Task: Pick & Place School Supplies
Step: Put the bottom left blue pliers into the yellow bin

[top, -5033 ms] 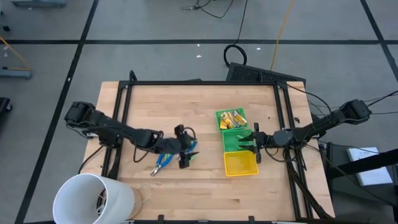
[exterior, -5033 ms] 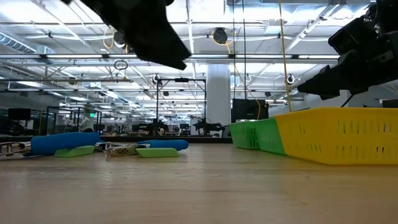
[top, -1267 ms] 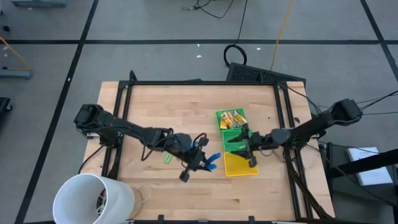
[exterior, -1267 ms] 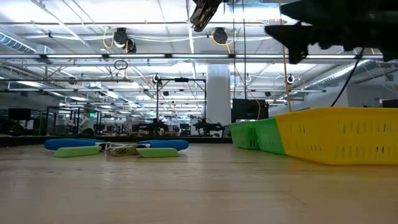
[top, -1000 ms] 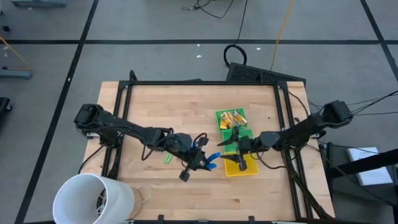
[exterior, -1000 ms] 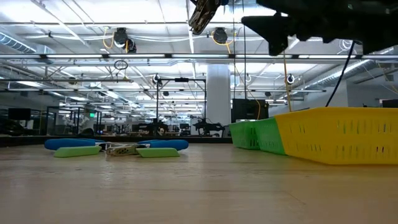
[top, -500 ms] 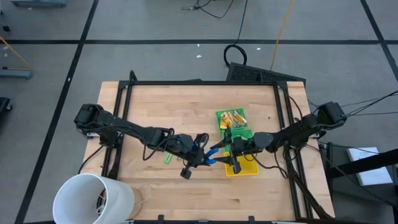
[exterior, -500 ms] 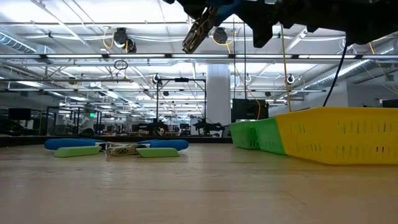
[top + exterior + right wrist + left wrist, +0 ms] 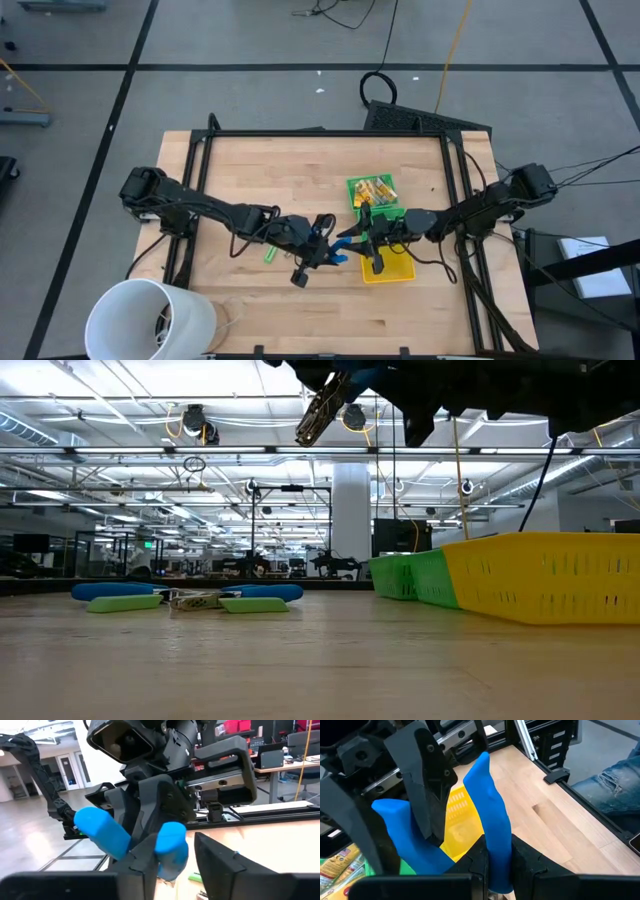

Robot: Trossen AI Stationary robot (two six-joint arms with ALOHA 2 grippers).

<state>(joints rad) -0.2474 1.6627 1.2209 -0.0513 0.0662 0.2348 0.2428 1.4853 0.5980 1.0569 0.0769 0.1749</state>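
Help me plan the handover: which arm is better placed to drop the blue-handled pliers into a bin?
The right: its claw already straddles a pliers handle beside the yellow bin. The left claw holds them farther away.

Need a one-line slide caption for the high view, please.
Mid-table handover: left pincer holds the blue-handled pliers up as the right pincer meets them beside the yellow bin.

No legible text, label, brand or number anywhere.
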